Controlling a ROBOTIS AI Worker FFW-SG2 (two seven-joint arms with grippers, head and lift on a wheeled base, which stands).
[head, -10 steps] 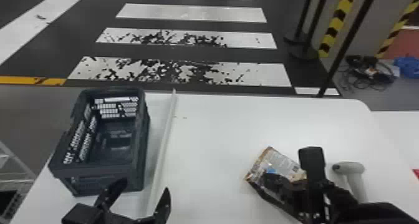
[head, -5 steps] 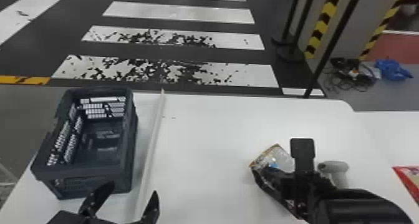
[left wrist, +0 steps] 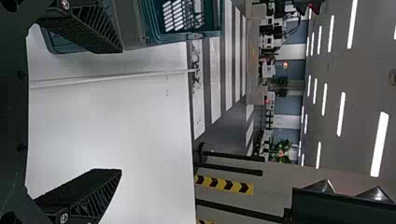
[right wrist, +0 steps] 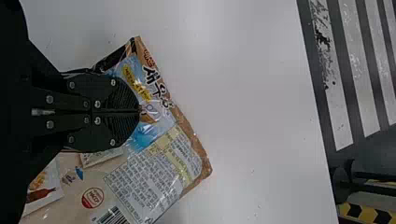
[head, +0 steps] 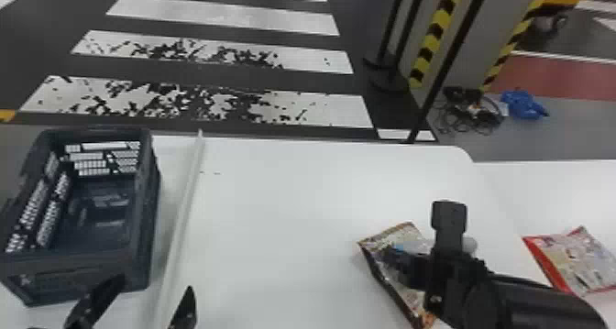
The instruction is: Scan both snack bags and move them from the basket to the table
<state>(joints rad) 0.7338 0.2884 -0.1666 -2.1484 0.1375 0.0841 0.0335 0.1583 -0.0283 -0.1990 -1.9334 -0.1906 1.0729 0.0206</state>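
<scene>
Held bag [head: 404, 232] moved nearer scanner [head: 470, 245], right arm [head: 536, 307] overlapping

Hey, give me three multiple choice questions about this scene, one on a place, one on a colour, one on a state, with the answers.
1. Where is the basket?
A) Right of the strip
B) On the floor
C) Left of the strip

2. What colour edges the rightmost bag?
A) Red
B) Green
C) Black

3. How do the fingers of the left tool stand?
A) Pressed together
B) Apart
C) Crossed

Answers:
1. C: the head view shows it on the strip's left side.
2. A: a red band runs down its near-left edge.
3. B: the left wrist view shows bare table between them.
</scene>
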